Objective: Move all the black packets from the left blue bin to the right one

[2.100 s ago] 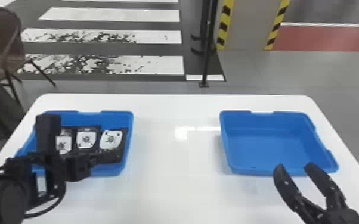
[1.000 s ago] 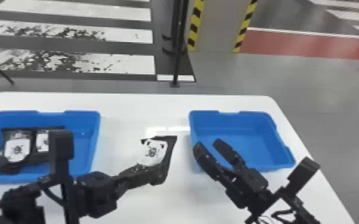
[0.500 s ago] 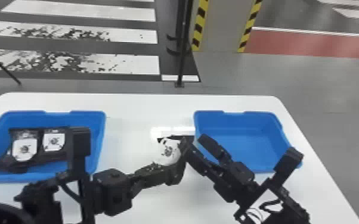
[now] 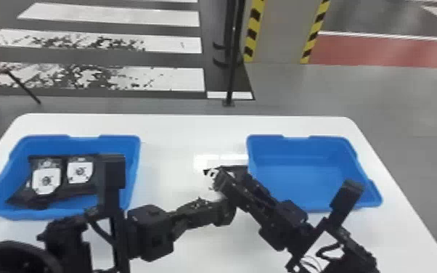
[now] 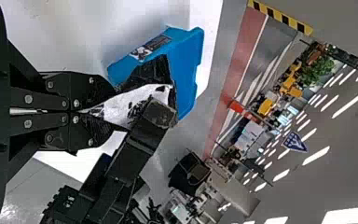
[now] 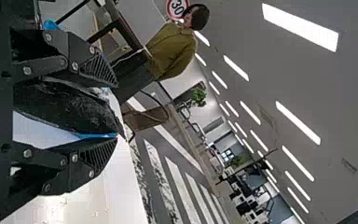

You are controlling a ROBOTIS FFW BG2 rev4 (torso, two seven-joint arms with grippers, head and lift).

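Glossy white table (image 4: 178,127), smooth blue bins (image 4: 305,174)

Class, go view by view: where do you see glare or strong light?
Head view: glare on the white table, between left blue bin and right blue bin; left wrist view: bright ceiling lights; right wrist view: bright ceiling lights too.

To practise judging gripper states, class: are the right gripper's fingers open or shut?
Open. In the right wrist view, the right gripper has its fingers apart around a black packet, with a gap between it and one finger.
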